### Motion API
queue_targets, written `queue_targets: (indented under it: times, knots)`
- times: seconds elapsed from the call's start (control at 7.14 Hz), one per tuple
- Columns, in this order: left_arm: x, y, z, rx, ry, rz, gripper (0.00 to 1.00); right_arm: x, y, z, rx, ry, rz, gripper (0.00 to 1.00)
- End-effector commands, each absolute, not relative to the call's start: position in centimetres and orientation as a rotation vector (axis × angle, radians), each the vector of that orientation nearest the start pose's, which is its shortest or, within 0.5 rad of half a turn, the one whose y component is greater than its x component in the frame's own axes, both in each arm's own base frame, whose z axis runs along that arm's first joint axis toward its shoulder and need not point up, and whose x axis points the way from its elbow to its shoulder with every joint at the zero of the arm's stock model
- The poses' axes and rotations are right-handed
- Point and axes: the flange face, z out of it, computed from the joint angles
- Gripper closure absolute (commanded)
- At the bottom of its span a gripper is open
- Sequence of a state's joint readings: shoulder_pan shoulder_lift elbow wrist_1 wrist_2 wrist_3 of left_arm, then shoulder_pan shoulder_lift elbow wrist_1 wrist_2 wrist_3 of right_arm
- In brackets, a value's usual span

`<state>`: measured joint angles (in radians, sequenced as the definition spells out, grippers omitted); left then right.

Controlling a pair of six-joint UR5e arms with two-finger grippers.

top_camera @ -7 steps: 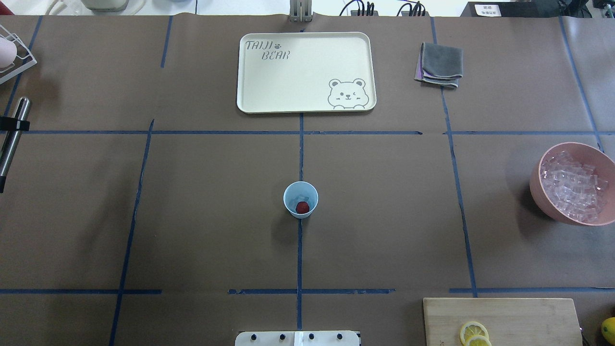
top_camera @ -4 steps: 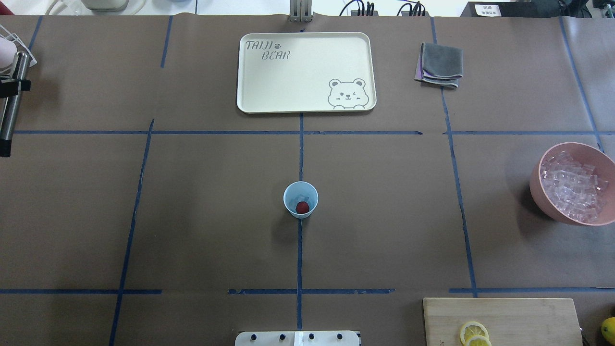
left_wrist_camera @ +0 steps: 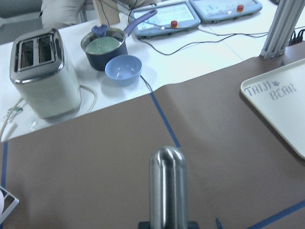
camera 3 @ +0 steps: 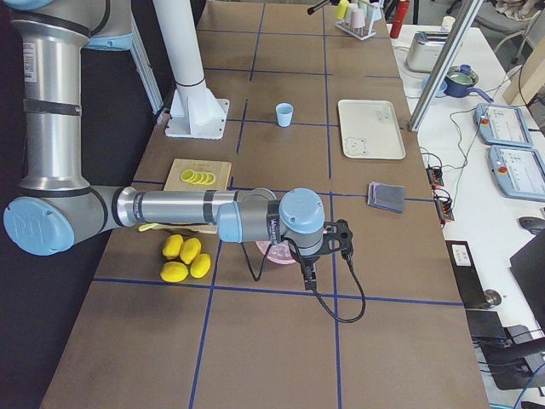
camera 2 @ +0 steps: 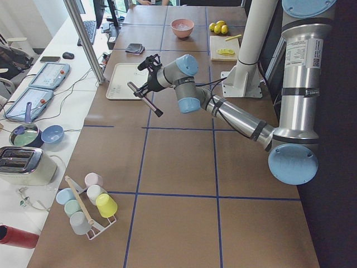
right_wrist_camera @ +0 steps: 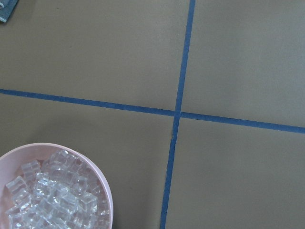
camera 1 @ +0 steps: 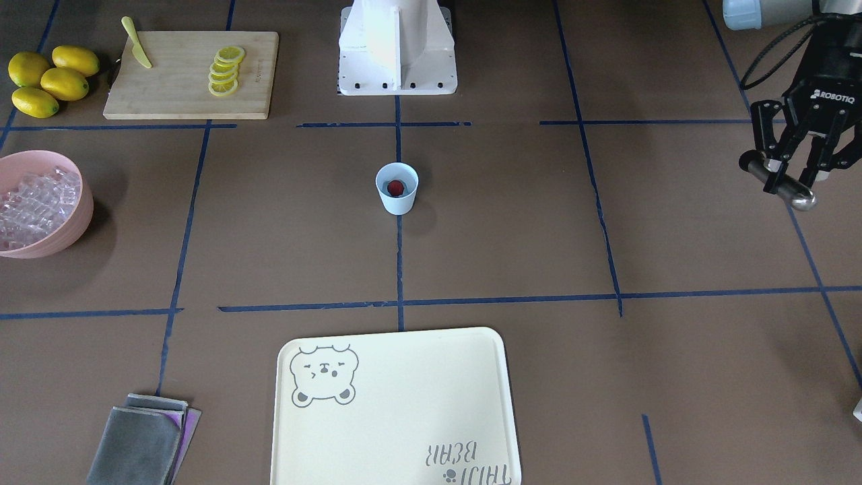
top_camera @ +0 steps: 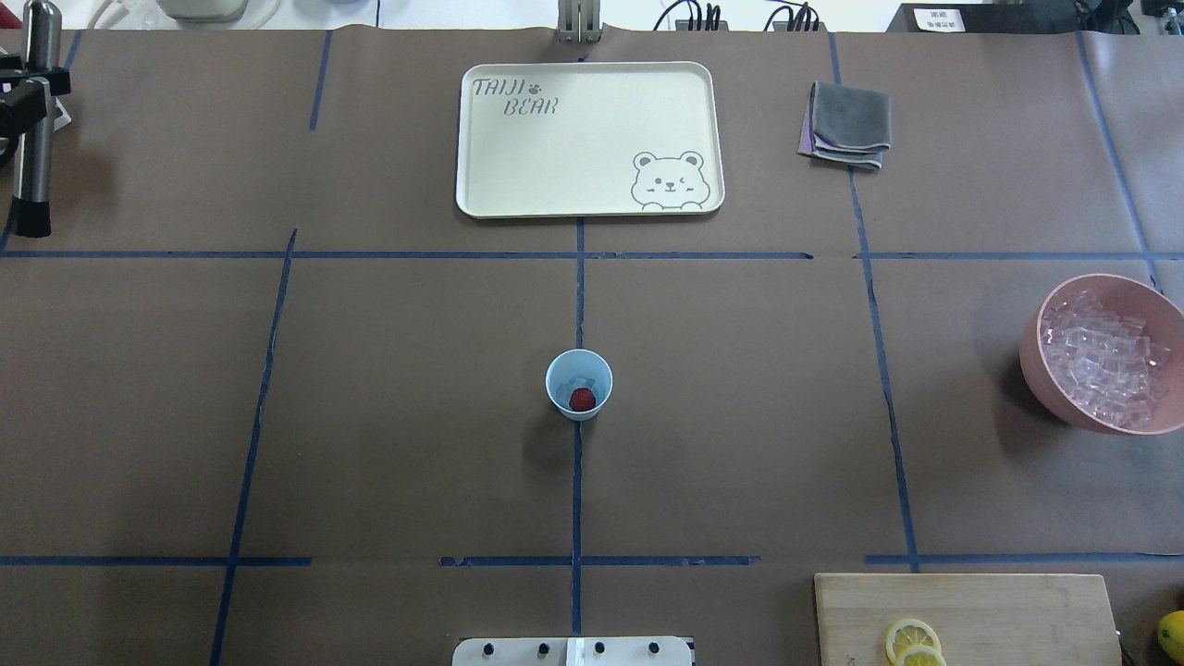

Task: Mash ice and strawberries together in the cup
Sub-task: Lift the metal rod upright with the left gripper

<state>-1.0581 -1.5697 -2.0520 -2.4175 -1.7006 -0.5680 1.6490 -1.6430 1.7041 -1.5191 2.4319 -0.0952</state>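
The pale blue cup [top_camera: 556, 374] stands upright at the table's middle, also in the front view [camera 1: 397, 200] and the right side view [camera 3: 284, 114]. Inside lie a dark red strawberry [top_camera: 582, 399] and clear ice cubes [top_camera: 581, 381]. My left gripper [top_camera: 32, 92] is far off at the table's far left, shut on a steel rod with a black end [top_camera: 30, 176]. It also shows in the front view [camera 1: 784, 176]. The rod shows at the bottom of the left wrist view [left_wrist_camera: 167, 186]. My right gripper [camera 3: 311, 271] hangs by the pink bowl; it is open.
A pink bowl [top_camera: 1031, 356] full of ice [right_wrist_camera: 52, 200] sits at the right edge. A cream tray [top_camera: 592, 139] and a grey cloth [top_camera: 846, 125] lie at the back. A cutting board with lemon slices [top_camera: 962, 615] is front right, and a cup rack [camera 2: 86, 206] stands far left.
My left gripper has carried the steel rod along the table's left edge toward the far side. The cup and its contents have not moved.
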Motion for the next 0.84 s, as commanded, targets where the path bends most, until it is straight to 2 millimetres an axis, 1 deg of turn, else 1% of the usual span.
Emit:
queue_targets:
  times: [0.0, 0.14, 0.28, 0.42, 0.56, 0.7]
  knots:
    - [18.6, -44.0, 31.4, 1.278, 0.801, -0.074, 1.00, 9.4, -46.0, 61.7, 0.179, -0.852, -0.064, 0.01]
    - [21.7, -42.5, 31.1, 1.321, 0.808, -0.094, 1.00, 9.4, -46.2, 61.7, 0.179, -0.850, -0.064, 0.01]
    - [24.0, -41.1, 31.0, 1.360, 0.804, -0.131, 1.00, 9.4, -46.3, 61.5, 0.183, -0.847, -0.066, 0.01]
    - [28.5, -40.6, 31.1, 1.415, 0.901, -0.162, 1.00, 9.4, -46.3, 61.4, 0.185, -0.847, -0.068, 0.01]
    - [33.6, -41.4, 30.7, 1.475, 1.031, -0.200, 1.00, 9.5, -46.3, 61.5, 0.185, -0.841, -0.068, 0.01]
    - [38.5, -40.0, 29.2, 1.493, 1.156, -0.226, 1.00, 9.5, -46.2, 61.5, 0.186, -0.839, -0.068, 0.01]
